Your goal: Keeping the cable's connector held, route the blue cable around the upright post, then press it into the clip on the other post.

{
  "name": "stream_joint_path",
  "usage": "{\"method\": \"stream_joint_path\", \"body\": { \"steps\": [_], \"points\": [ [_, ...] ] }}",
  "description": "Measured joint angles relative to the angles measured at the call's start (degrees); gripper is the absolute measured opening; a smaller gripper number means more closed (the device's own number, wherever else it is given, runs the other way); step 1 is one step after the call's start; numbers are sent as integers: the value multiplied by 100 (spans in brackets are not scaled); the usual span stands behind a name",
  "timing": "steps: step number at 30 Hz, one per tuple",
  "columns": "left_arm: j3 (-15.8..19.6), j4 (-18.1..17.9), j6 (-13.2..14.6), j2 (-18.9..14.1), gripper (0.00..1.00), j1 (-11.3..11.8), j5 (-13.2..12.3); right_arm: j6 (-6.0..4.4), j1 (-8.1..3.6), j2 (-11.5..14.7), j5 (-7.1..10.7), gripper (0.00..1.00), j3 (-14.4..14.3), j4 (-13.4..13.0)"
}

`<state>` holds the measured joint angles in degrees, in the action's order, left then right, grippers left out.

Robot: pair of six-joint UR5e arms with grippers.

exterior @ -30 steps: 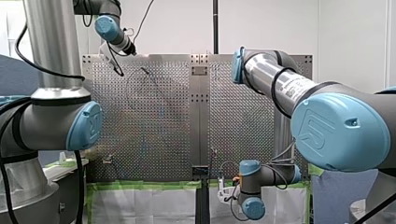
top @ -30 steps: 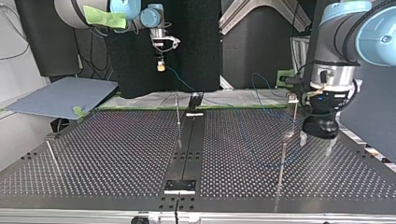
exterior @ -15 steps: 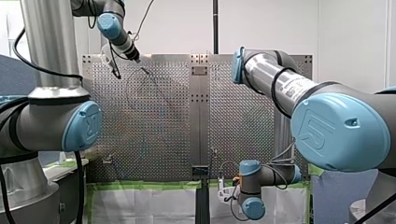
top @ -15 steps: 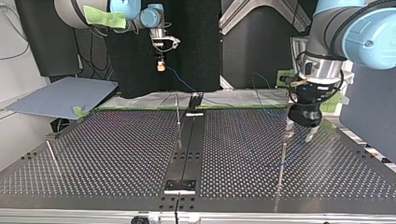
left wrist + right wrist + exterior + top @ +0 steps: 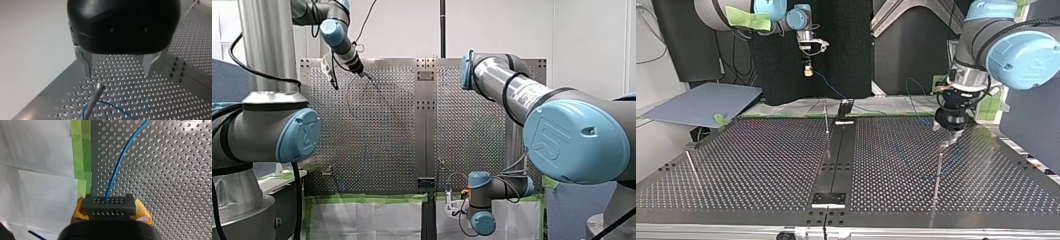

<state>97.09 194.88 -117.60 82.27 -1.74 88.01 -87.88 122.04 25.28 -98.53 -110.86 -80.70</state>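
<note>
Blue cable [image 5: 120,161] leaves the dark connector [image 5: 109,205], which my right gripper [image 5: 110,212] has clamped between its yellow pads [image 5: 78,211] beside the green tape [image 5: 83,150] at the table's edge. From there the strand runs out over the perforated table [image 5: 175,175]. In the left wrist view it shows again as a loop lying at the foot of the upright post [image 5: 93,101]; whether it goes around the post or lies merely beside it, I cannot tell. My left gripper [image 5: 118,68] hangs just above that post's tip with its metal fingers [image 5: 86,63] spread wide and nothing between them. I judge the cable thin, light and limp with a little spring, so it should follow a pull easily yet slip in smooth metal. The best hold looks to be the slack run near the post, pinched squarely, without tugging against the connector. The clip on the other post [image 5: 826,119] is too small to make out. A label [image 5: 526,92] on my right arm [image 5: 497,75] is too small to read, and no other writing can be read.
</note>
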Motion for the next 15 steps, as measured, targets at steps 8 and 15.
{"method": "stream_joint_path", "body": {
  "steps": [8,15],
  "points": [
    [-222,0,378,97,100,-8,92,-3,4,0,0,0,6,1],
    [-326,-2,760,105,100,1,116,-3,1,0,1,0,14,0]
  ]
}}
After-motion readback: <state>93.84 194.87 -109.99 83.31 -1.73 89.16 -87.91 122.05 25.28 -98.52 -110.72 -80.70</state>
